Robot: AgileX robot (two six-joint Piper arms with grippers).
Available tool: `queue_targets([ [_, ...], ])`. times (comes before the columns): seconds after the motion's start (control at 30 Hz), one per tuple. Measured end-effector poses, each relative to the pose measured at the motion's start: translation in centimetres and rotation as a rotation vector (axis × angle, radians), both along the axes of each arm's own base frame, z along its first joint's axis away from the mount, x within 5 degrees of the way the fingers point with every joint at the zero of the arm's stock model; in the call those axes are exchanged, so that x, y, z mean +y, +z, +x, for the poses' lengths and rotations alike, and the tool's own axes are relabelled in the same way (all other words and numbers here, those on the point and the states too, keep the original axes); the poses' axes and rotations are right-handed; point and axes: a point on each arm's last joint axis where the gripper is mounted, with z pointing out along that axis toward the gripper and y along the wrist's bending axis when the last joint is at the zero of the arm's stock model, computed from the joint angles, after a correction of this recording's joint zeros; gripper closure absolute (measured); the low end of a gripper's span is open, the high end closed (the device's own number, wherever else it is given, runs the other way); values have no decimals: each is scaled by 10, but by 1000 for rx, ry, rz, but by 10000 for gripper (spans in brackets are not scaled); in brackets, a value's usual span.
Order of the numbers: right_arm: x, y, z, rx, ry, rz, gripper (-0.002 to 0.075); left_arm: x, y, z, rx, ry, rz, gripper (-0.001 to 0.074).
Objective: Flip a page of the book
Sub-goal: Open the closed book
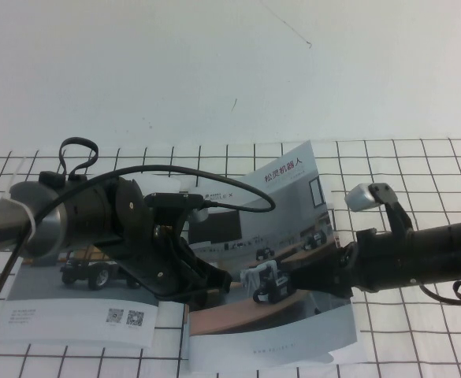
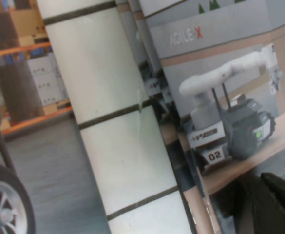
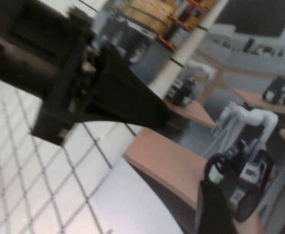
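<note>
- Near the middle of the worktop's near edge, left gripper (image 1: pixel 210 285) low over the book (image 1: pixel 80 323), reaching in from the left edge, tip at the left border of the page (image 1: pixel 293 213).
- Seen from the right wrist (image 3: pixel 157 114), tapering to a single dark point, drawn closed; whether any paper sits in the pinch, impossible to tell.
- Just beside it, toward the right edge, right gripper (image 1: pixel 289 282) low over the lower half of the page, among the printed desks and small robots; open or closed, impossible to tell.
- Under and around both: the page with the classroom photo, red title (image 1: pixel 277 175) at its far end, left side bowed slightly up, near corner close to the worktop's near edge.
- Same photo in the right part of both wrist views (image 3: pixel 181 170).
- Toward the left edge, the sheet with the warehouse vehicle (image 1: pixel 88 272), lying flat, two QR codes (image 1: pixel 125 317) on its white near margin.
- Between the two sheets, a narrow strip of white with dark grid lines (image 2: pixel 118 97).
- Beneath everything, grid mat (image 1: pixel 419 331) across the near half of the worktop; plain white surface toward the far edge.
- Above the left arm, black cable (image 1: pixel 214 175) arching over toward the page.
</note>
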Motion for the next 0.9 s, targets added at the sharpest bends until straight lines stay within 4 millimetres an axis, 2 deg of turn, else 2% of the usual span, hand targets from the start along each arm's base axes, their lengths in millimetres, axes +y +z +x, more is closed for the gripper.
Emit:
queue_targets([
  [0.17, 9, -5, -2, -18, -5, -74, 371, 0, 0, 0, 0, 0, 0, 738],
  [0.33, 13, 0, -2, -33, 6, -11, 372, 0, 0, 0, 0, 0, 0, 738],
  [0.67, 26, 32, 0, -90, 136, 238, 372, 0, 0, 0, 0, 0, 0, 738],
  [0.9, 32, 48, 10, -114, 174, 270, 380, 0, 0, 0, 0, 0, 0, 738],
])
